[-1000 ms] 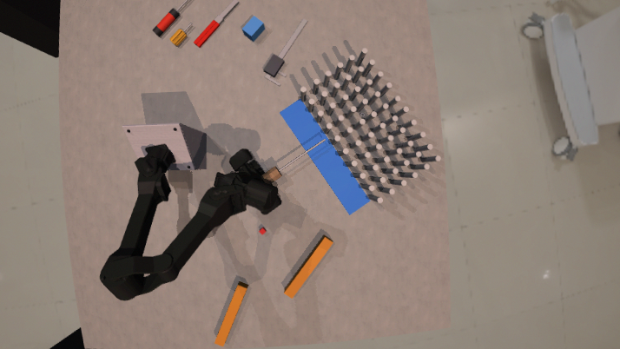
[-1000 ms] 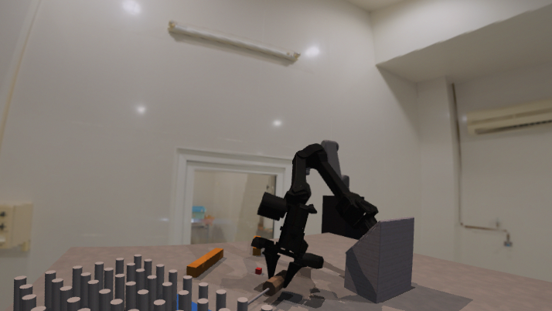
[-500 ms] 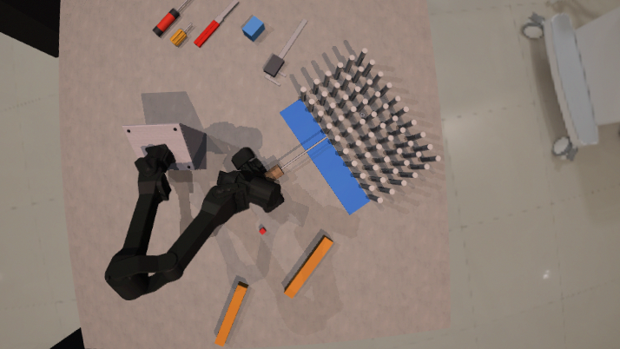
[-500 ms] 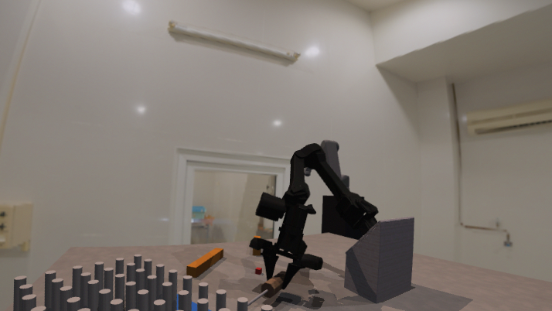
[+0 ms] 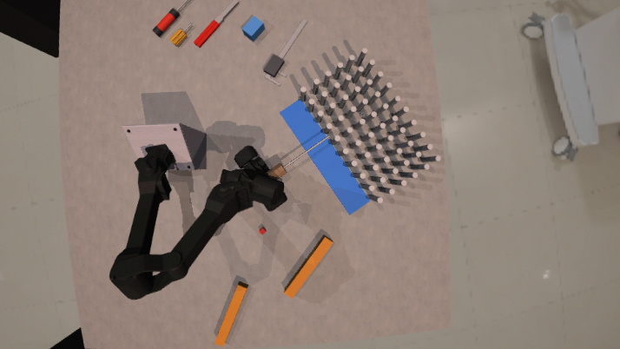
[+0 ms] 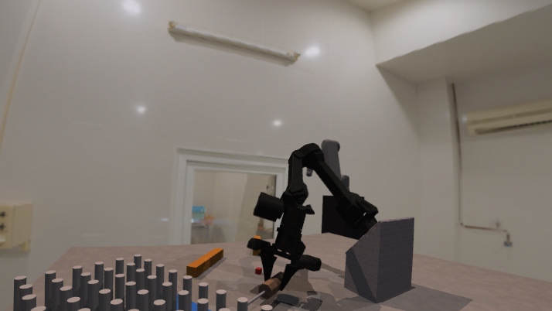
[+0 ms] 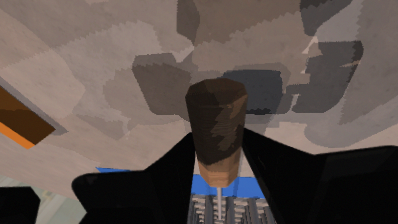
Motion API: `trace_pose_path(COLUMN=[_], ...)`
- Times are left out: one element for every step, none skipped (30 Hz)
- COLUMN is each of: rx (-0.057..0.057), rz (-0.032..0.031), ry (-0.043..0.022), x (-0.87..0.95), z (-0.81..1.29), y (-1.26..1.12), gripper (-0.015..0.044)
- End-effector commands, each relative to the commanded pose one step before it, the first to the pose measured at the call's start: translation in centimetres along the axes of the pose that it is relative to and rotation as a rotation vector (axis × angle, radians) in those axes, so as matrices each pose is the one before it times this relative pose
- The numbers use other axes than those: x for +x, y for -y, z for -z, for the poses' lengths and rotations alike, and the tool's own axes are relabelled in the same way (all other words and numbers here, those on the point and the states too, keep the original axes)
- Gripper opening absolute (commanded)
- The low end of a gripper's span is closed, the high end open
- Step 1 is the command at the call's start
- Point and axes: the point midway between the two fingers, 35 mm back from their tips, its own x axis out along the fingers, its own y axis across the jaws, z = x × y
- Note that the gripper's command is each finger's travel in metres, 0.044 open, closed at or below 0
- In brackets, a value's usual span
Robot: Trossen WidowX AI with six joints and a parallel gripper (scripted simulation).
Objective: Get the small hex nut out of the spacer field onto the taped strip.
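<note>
My gripper [image 5: 274,174] [image 6: 276,285] [image 7: 216,134] is shut on the brown wooden handle of a hook tool [image 5: 276,172] [image 6: 270,287] [image 7: 217,120] and holds it low over the table. The tool's thin metal rod [image 5: 304,152] runs across the blue taped strip [image 5: 343,182] [image 6: 178,302] [image 7: 251,186]. Its tip lies at the front row of the standing grey spacers [image 5: 369,126] [image 6: 116,282] [image 7: 205,210]. I cannot make out the hex nut among the spacers.
A grey wedge block [image 5: 193,143] [image 6: 380,259] stands by the arm's base. Two orange bars [image 5: 309,266] [image 5: 232,313] and a small red cube [image 5: 262,231] [image 6: 258,271] lie near the front. Screwdrivers [image 5: 166,22] [image 5: 207,33], a blue cube [image 5: 253,28] and a grey caliper [image 5: 274,65] lie at the back.
</note>
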Motion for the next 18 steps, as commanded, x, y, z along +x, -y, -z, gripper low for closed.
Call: trace_pose_path(rx=[0.0094,0.0001,0.0001,0.0001,0.0001,0.0001,0.0001,0.0001,0.0001,0.0001,0.0001,0.0001,0.0001,0.0001,0.0001,0.0001,0.0001,0.0001], rz=[-0.00404,-0.00001,-0.00001,-0.00001,-0.00001,-0.00001,0.00000,0.00000,0.00000,0.00000,0.00000,0.00000,0.00000,0.00000,0.00000,0.00000,0.00000,0.00000], ry=[-0.00168,-0.00002,-0.00002,-0.00002,-0.00002,-0.00003,-0.00003,-0.00003,-0.00003,-0.00003,-0.00003,-0.00003,-0.00003,-0.00003,-0.00003,-0.00003,-0.00003,-0.00003], x=[0.031,0.017,0.017,0.017,0.017,0.017,0.017,0.017,0.017,0.017,0.017,0.017,0.017,0.017,0.017,0.017,0.017,0.017], z=[0.314,0.056,0.057,0.057,0.057,0.057,0.057,0.058,0.058,0.058,0.058,0.058,0.058,0.058,0.058,0.058,0.058,0.058], y=[-0.207,-0.004,-0.003,-0.003,-0.003,-0.003,-0.003,-0.003,-0.002,-0.002,-0.002,-0.002,-0.002,-0.002,-0.002,-0.002,-0.002,-0.002], gripper=[0.0000,0.0000,0.0000,0.0000,0.0000,0.0000,0.0000,0.0000,0.0000,0.0000,0.0000,0.0000,0.0000,0.0000,0.0000,0.0000,0.0000,0.0000])
